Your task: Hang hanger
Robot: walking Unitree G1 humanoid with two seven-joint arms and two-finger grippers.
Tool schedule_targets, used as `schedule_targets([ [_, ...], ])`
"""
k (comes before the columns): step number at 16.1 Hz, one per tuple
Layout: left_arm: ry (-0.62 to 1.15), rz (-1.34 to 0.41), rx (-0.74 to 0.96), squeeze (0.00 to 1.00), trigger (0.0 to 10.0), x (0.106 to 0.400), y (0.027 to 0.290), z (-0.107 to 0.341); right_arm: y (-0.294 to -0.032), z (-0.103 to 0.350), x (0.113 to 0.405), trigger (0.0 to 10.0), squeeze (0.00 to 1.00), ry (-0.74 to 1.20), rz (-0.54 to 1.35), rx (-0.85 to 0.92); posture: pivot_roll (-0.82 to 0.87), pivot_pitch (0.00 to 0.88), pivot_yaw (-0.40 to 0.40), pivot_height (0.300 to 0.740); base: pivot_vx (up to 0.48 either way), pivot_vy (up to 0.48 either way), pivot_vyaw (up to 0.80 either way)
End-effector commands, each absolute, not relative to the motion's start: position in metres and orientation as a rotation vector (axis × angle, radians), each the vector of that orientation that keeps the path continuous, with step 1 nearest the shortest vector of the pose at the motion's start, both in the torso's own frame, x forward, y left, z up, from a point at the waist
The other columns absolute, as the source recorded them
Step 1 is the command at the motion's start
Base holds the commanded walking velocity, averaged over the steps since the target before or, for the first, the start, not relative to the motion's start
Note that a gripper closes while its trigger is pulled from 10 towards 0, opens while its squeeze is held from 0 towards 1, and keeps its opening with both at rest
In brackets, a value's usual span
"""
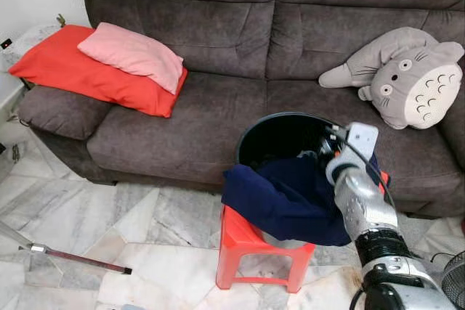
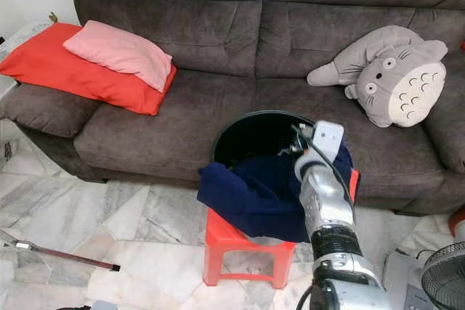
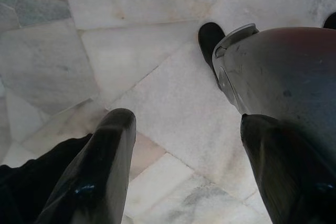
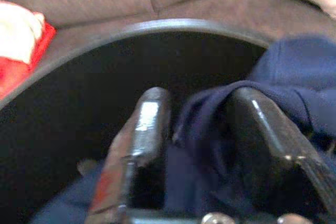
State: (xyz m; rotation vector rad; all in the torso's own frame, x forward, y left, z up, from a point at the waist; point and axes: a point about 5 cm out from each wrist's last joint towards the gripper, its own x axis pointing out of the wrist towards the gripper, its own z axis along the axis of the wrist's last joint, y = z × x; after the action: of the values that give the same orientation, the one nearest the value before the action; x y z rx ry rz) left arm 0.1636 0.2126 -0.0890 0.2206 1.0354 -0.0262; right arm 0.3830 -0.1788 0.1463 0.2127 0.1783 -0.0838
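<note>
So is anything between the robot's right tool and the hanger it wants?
No hanger can be made out. The right tool is in the black bucket, with a fold of navy cloth between its fingers.

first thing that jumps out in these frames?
The right gripper reaching into the black bucket on the red stool before the brown sofa, its fingers straddling a fold of the navy garment draped over the rim. Next, the grey plush toy on the sofa's right and the red and pink cushions on its left.
</note>
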Motion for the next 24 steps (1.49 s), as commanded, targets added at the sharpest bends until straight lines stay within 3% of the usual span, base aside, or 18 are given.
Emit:
schedule_targets([
  [1,1.089,-0.058,0.224,0.00,10.0,0.149,0.210,-0.095,-0.173,0.147,0.379,10.0,1.00,0.184,-0.074,0.265,-0.08,0.161,0.017,0.740,0.000,0.000,0.00],
  [6,1.093,-0.067,0.227,0.00,10.0,0.148,0.210,-0.096,-0.160,0.168,0.366,10.0,1.00,0.105,-0.077,0.274,-0.09,0.148,0.015,0.740,0.000,0.000,0.00],
  [7,1.093,-0.067,0.226,0.00,10.0,0.148,0.210,-0.096,-0.154,0.172,0.357,10.0,0.00,0.076,-0.078,0.274,-0.10,0.142,0.014,0.740,0.000,0.000,0.00],
  [11,1.080,-0.063,0.220,0.00,10.0,0.147,0.208,-0.096,-0.153,0.192,0.323,10.0,0.00,-0.166,-0.129,0.166,-0.11,0.118,0.010,0.740,0.000,0.000,0.00],
  [15,1.073,-0.061,0.202,0.00,10.0,0.148,0.209,-0.096,-0.161,0.190,0.297,10.0,0.00,-0.242,-0.201,0.174,-0.11,0.104,0.011,0.740,0.000,0.000,0.00],
  [18,1.066,-0.057,0.205,0.00,10.0,0.151,0.210,-0.094,-0.170,0.189,0.292,10.0,0.00,-0.224,-0.290,0.181,-0.11,0.136,0.013,0.740,0.000,0.000,0.00],
  [24,1.068,-0.051,0.198,0.00,10.0,0.151,0.209,-0.095,-0.169,0.190,0.290,10.0,0.00,-0.232,-0.294,0.178,-0.10,0.162,0.008,0.740,0.000,0.000,-0.62],
])
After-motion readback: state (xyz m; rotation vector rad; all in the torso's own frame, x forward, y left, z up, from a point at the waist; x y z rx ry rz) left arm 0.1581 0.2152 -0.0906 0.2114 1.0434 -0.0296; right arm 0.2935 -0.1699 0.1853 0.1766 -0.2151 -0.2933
